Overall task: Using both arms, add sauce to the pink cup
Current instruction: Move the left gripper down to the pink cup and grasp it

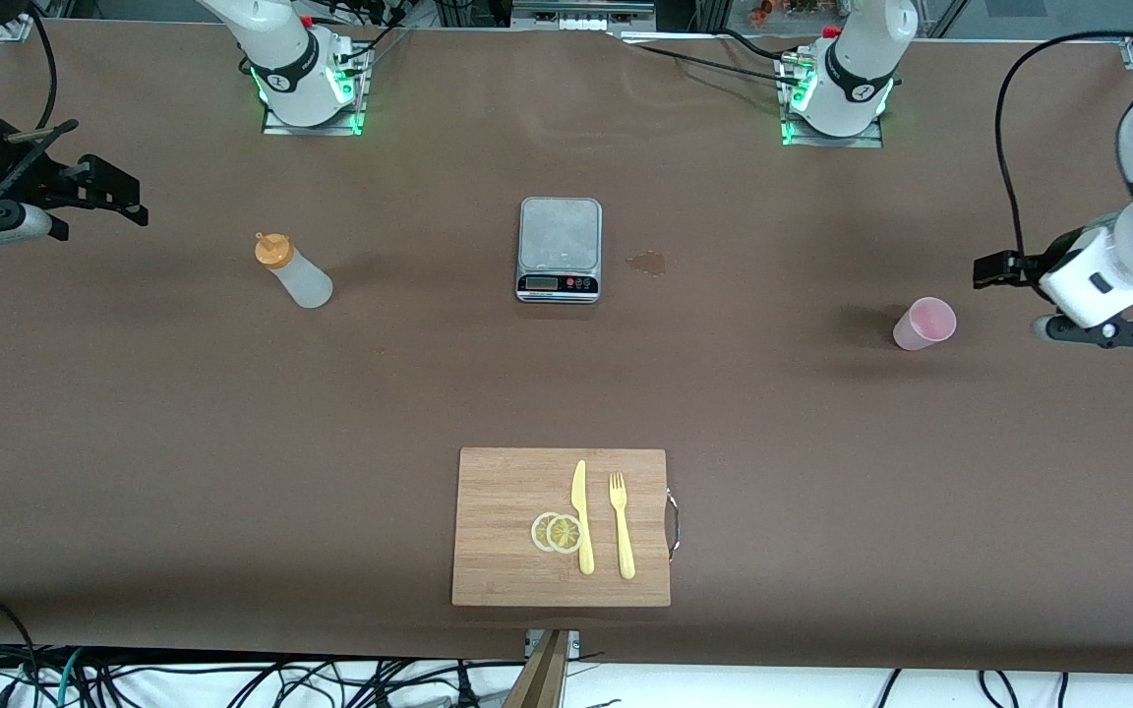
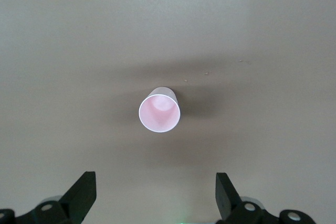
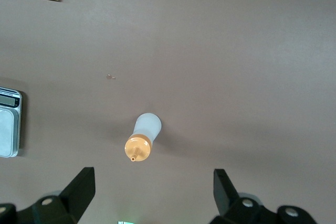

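Observation:
The sauce bottle (image 1: 293, 273), whitish with an orange nozzle cap, stands upright on the brown table toward the right arm's end. The right wrist view shows it (image 3: 143, 137) from above, apart from the fingers. My right gripper (image 1: 124, 197) is open and empty, up in the air beside the bottle at the table's end; it also shows in the right wrist view (image 3: 152, 190). The pink cup (image 1: 924, 324) stands upright and empty toward the left arm's end. My left gripper (image 1: 989, 269) is open and empty, up in the air beside the cup (image 2: 159, 109), with its fingertips' midpoint in the left wrist view (image 2: 156, 192).
A grey kitchen scale (image 1: 559, 249) sits mid-table with a small wet stain (image 1: 647, 262) beside it. A wooden cutting board (image 1: 498, 492) nearer the front camera bears a yellow knife (image 1: 581, 516), a yellow fork (image 1: 621, 526) and two lemon slices (image 1: 557, 532).

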`<state>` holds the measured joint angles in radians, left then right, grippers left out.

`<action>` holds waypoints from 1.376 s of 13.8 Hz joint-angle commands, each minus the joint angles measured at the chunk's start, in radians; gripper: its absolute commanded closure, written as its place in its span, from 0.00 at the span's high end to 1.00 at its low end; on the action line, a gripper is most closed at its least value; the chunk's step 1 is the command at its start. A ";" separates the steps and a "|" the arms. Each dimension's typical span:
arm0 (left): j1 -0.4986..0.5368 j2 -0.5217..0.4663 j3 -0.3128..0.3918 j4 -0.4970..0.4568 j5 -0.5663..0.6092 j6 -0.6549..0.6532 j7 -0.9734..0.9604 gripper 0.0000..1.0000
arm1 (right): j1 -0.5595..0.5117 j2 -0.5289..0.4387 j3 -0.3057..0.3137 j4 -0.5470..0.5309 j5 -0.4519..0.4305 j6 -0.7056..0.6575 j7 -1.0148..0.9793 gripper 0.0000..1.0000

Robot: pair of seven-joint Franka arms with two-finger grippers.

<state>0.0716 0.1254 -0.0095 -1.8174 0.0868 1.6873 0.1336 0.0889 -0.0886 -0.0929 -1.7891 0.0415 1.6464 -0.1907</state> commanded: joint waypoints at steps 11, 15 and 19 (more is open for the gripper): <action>-0.035 0.118 0.163 -0.356 0.021 0.555 0.170 1.00 | -0.003 0.004 0.001 0.020 -0.011 -0.019 -0.001 1.00; -0.038 0.157 0.164 -0.368 0.005 0.565 0.169 0.71 | -0.003 0.004 0.001 0.020 -0.011 -0.019 -0.001 1.00; -0.047 0.157 0.164 -0.369 0.005 0.562 0.170 0.07 | -0.003 0.004 0.001 0.020 -0.011 -0.019 -0.001 1.00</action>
<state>0.0446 0.2897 0.1330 -2.1796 0.0923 2.2395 0.2855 0.0888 -0.0886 -0.0929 -1.7890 0.0414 1.6460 -0.1907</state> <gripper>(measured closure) 0.480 0.000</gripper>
